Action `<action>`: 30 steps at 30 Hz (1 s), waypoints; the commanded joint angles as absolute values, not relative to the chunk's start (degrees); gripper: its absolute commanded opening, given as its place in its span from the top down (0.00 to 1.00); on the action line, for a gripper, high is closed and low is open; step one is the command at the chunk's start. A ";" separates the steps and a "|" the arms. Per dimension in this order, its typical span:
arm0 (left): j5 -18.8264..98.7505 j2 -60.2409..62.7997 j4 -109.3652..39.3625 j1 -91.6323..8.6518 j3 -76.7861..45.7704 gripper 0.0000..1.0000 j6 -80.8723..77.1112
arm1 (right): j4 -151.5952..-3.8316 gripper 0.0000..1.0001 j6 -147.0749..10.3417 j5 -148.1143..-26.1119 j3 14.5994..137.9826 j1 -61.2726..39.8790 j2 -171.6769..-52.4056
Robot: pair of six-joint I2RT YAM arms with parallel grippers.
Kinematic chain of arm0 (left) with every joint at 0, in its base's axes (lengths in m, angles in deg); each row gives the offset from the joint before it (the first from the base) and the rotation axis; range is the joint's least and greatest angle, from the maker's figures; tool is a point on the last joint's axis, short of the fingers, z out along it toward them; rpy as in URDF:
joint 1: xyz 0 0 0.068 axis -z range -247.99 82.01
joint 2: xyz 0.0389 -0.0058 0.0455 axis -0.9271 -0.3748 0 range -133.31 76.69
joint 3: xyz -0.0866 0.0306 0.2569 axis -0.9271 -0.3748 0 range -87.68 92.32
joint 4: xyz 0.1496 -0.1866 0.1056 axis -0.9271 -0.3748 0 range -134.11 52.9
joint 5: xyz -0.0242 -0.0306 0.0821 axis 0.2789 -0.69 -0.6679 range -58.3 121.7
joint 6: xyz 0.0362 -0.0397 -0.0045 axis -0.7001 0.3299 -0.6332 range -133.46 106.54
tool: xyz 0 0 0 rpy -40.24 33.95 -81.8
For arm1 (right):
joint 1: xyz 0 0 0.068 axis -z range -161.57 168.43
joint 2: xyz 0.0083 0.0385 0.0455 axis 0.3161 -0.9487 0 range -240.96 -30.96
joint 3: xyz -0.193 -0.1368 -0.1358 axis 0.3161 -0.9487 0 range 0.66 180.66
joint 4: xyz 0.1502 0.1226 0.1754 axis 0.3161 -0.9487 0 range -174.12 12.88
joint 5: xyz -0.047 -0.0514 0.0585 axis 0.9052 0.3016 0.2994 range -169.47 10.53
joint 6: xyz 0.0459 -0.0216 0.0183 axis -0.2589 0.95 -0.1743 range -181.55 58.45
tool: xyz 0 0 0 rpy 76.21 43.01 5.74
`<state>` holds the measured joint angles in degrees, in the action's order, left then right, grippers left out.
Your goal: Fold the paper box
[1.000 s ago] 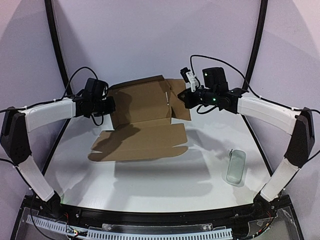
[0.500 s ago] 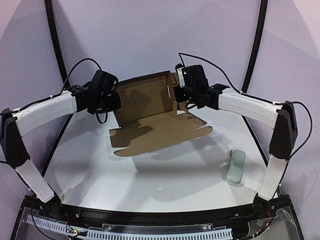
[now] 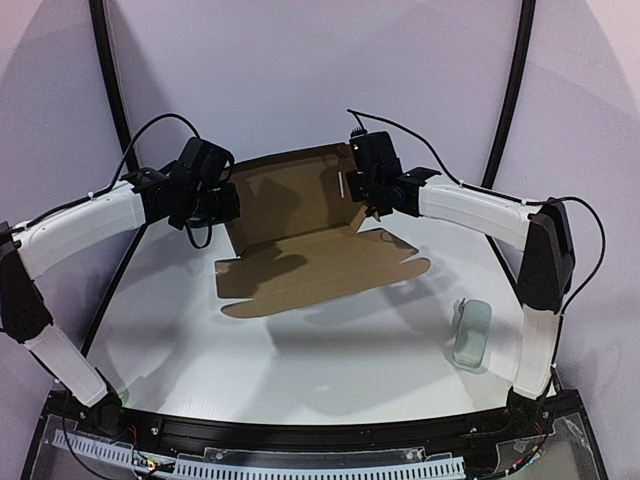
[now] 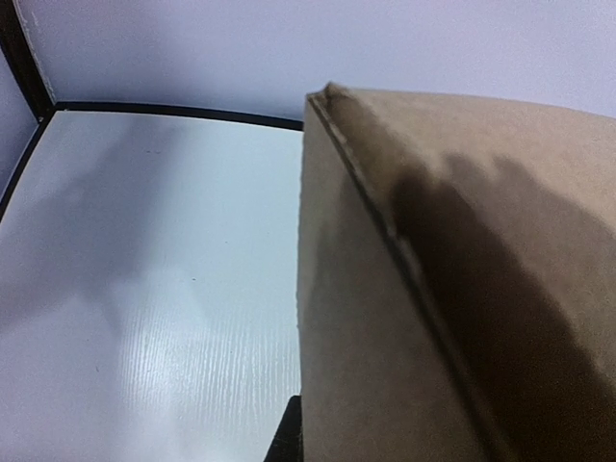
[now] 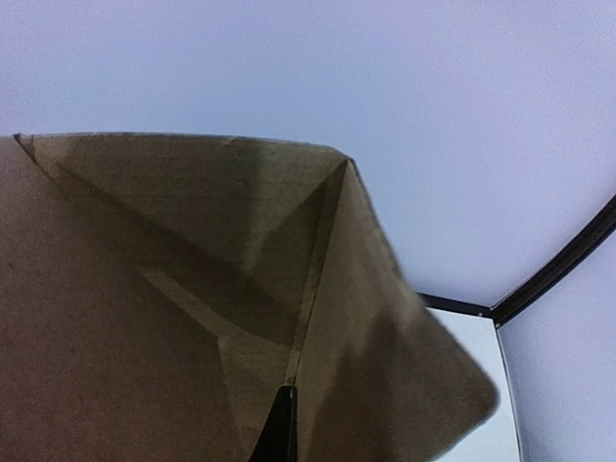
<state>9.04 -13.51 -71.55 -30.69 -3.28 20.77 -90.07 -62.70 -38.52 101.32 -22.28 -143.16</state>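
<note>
Two grippers share the paper box (image 3: 300, 235) between them. The left gripper (image 3: 222, 206) is pinched shut on its left edge and the right gripper (image 3: 352, 190) is pinched shut on its right edge, and each wrist view is filled with brown cardboard right at the fingers. The die-cut sheet hangs over the far half of the white table (image 3: 300, 380). Its back panel (image 3: 290, 195) is raised nearly upright and its long front flap (image 3: 320, 272) slopes out toward the near side. A shadow beneath suggests the sheet is off the surface, though I cannot tell whether the flap's near edge touches the table. The step in hand looks like raising the walls along their creases. To do it well, both arms should move together so the sheet neither twists nor tears at the pinch points, and the bend should follow the scored lines rather than bow the panel. A small grey-green case (image 3: 472, 333) lies well apart at the right.
</note>
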 commanded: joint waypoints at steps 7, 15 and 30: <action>3.97 -13.69 -70.26 -30.06 0.61 0.99 21.11 | -96.67 0.75 -62.88 -58.91 94.95 -21.06 -134.82; 7.41 -14.92 -65.41 -32.31 -1.14 0.99 17.65 | -101.71 0.11 -62.76 -77.38 90.48 -15.53 -124.78; 14.96 -13.71 -57.49 -35.63 -7.76 0.99 14.01 | -98.18 0.02 -69.33 -76.09 80.54 -4.01 -108.79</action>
<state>12.61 -15.06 -60.94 -35.54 -7.10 15.07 -98.97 -61.86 -80.73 81.75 -9.12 -107.99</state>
